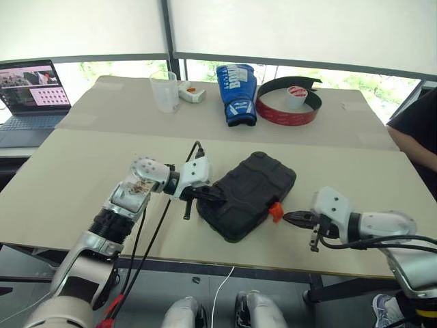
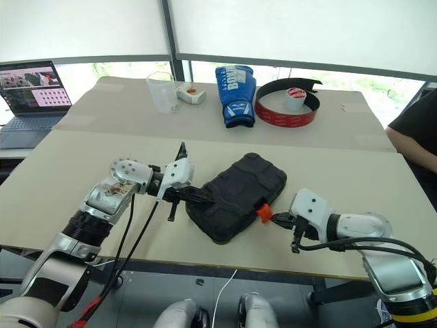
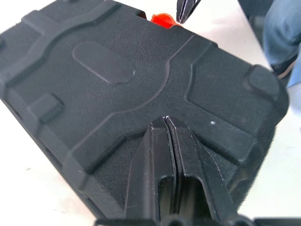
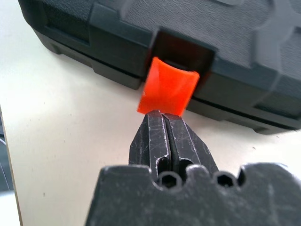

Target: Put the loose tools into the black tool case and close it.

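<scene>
Daylight from a band of windows behind pale roller blinds falls on a beige tabletop (image 1: 82,171) made of two surfaces set end to end. At the far left, an open laptop (image 1: 31,96) with a lit screen sits on a lower side surface. On the far table stand a clear plastic measuring cup (image 1: 164,91), a small white device with an orange button (image 1: 191,91) just beside it, a blue boxing glove with white lettering (image 1: 237,93), and a large red-and-black curved band (image 1: 287,102) curled around a small white-and-red tape roll (image 1: 296,96).

On the near table, the left gripper (image 1: 212,195) reaches in from the left, its two black fingers pressed together with nothing between them and their tips resting on the textured lid of the book-sized black moulded-plastic tool case (image 1: 249,195). The case lies closed and set at a diagonal near the front edge of the table, between the two arms. Its orange centre latch (image 1: 275,211) sticks out from the front edge, on the side facing the right arm.

The right gripper (image 1: 290,217) comes in from the right, its fingers likewise squeezed together and holding nothing, their tips right at the outer lip of the orange latch. At the far right edge a person's dark sleeve (image 1: 416,130) shows beside the table.
</scene>
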